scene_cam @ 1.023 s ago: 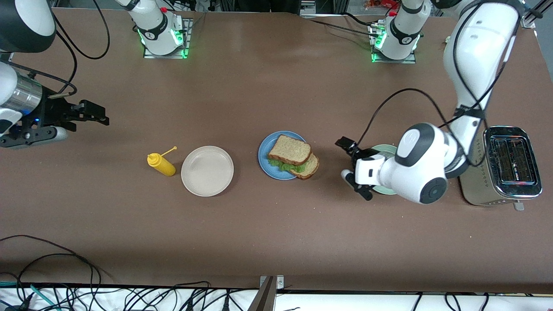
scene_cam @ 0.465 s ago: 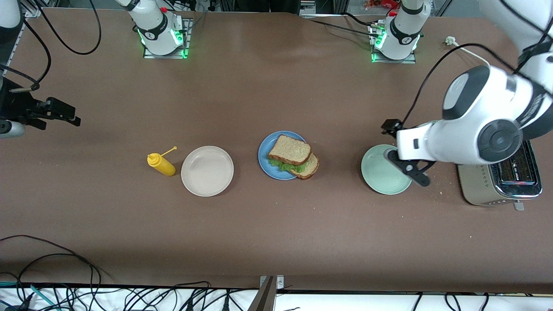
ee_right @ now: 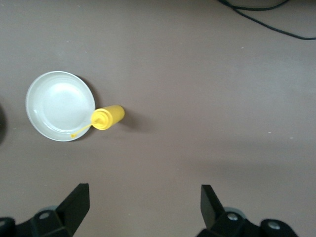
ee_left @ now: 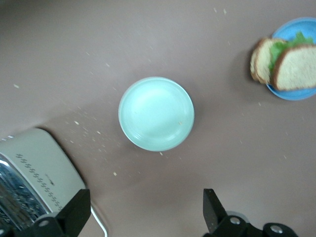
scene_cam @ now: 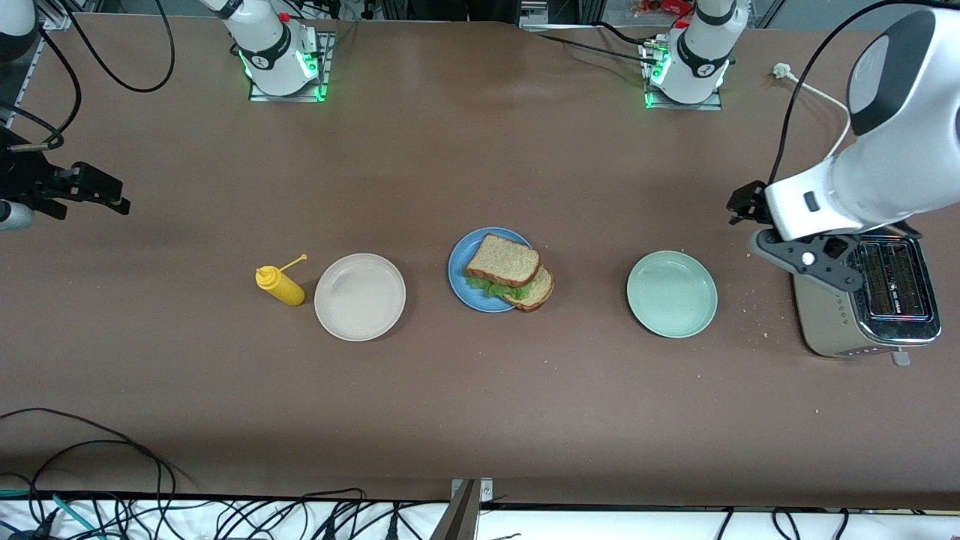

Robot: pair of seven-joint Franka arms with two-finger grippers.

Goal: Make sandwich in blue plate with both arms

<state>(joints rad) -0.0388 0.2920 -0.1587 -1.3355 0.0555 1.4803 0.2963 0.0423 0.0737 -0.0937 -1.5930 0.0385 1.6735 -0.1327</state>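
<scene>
A sandwich (scene_cam: 510, 273) of two brown wholemeal bread slices with a ruffled green lettuce leaf between them lies on the round shallow medium-blue plate (scene_cam: 459, 279) near the middle of the brown table (scene_cam: 480, 405), the lower slice jutting over the plate's rim toward the left arm's end. Beside it toward that end sits a round pale green plate (scene_cam: 671, 293), bare, and next comes a shiny silver two-slot toaster (scene_cam: 870, 300) with crumbs scattered around it. Toward the right arm's end sit a round beige plate (scene_cam: 360, 296) and, just beside it, a yellow squeeze bottle (scene_cam: 280, 285) standing upright. The left gripper (scene_cam: 780, 232) hangs in the air over the table's edge of the toaster, its black fingers (ee_left: 211, 210) spread wide and holding nothing. The right gripper (scene_cam: 75, 193) hovers over bare table at the right arm's end, its fingers (ee_right: 210, 202) likewise parted and empty.
</scene>
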